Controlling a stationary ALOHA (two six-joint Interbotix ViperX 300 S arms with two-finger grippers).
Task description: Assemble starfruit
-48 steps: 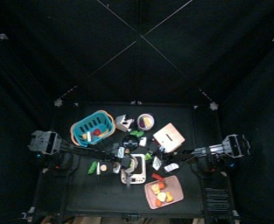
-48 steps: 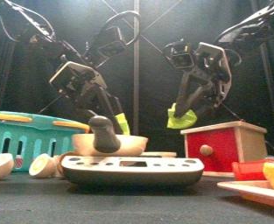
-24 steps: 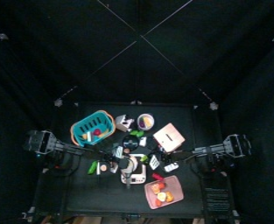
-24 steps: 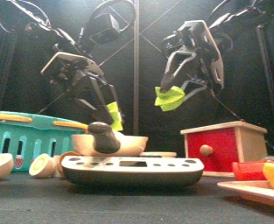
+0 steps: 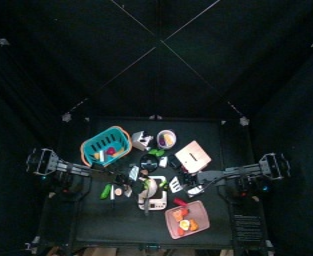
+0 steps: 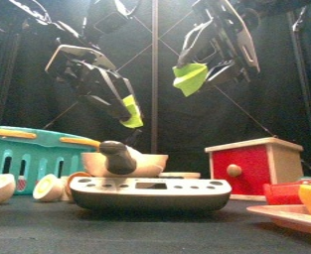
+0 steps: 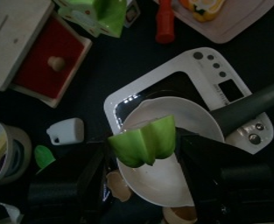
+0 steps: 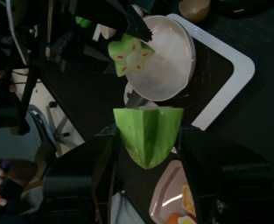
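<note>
Each gripper holds one yellow-green starfruit piece in the air above the white pan [image 7: 174,122] on the toy cooktop [image 6: 151,193]. My left gripper [image 6: 120,105] is shut on the left starfruit piece [image 6: 130,118], which also shows as the piece [image 7: 143,140] between its jaws. Higher up and to the right, my right gripper [image 6: 202,62] is shut on the other starfruit piece [image 6: 187,78], a wedge [image 8: 149,133]. The right wrist view shows the left piece's star-shaped cut face [image 8: 133,55] ahead of the wedge. The two pieces are apart.
A teal basket [image 6: 32,149] stands at the left, with toy egg halves [image 6: 1,187] in front. A pan with a dark handle [image 6: 115,154] sits on the cooktop. A red box with a wooden top [image 6: 250,164] and a tray [image 6: 297,216] are at the right.
Both grippers have risen with their starfruit pieces. The right one climbed higher and shifted slightly left, and the left piece lifted away from the pan.
</note>
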